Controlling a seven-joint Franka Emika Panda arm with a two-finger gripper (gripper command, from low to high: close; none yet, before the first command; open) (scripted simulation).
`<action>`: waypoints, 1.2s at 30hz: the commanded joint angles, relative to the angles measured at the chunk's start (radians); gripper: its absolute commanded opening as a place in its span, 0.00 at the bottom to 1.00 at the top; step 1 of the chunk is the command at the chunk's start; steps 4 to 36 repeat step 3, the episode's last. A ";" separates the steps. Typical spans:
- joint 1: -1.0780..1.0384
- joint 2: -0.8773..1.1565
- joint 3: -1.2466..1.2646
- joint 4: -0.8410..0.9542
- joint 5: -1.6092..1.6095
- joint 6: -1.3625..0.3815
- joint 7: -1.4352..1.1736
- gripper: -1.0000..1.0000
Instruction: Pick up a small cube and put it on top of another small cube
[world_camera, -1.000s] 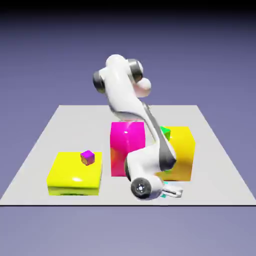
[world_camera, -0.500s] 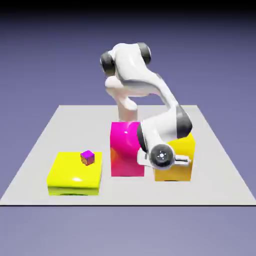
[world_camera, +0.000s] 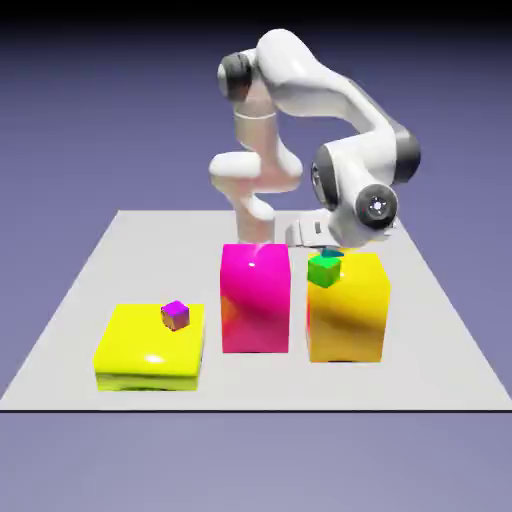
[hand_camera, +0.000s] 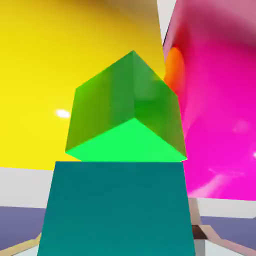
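The small cyan cube (world_camera: 330, 254) sits between the fingers of my gripper (world_camera: 327, 249), which is shut on it. It hangs just over the tiny green cube (world_camera: 323, 271), which stands on the top of the tall yellow block (world_camera: 350, 310). Whether the two cubes touch I cannot tell. In the hand view the cyan cube (hand_camera: 116, 207) fills the bottom and hides most of the fingers (hand_camera: 201, 234). The green cube (hand_camera: 125, 110) shows right beyond it, corner-on, against the yellow top (hand_camera: 45, 65).
A tall magenta block (world_camera: 255, 297) stands close to the yellow block on the exterior view's left, and fills the hand view's right (hand_camera: 220, 110). A low yellow block (world_camera: 150, 348) at the front left carries a tiny purple cube (world_camera: 175, 315). All rest on the grey table (world_camera: 100, 260).
The hand shut on the cyan cube down at the table's front edge. It then rose with the cube, up over the tall yellow block to just above the green cube.
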 joint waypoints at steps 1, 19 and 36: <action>0.000 0.000 0.000 0.000 -0.002 0.000 -0.001 1.00; 0.001 0.012 0.000 0.036 -0.003 -0.024 0.004 1.00; 0.001 0.012 0.000 0.036 -0.003 -0.024 0.004 1.00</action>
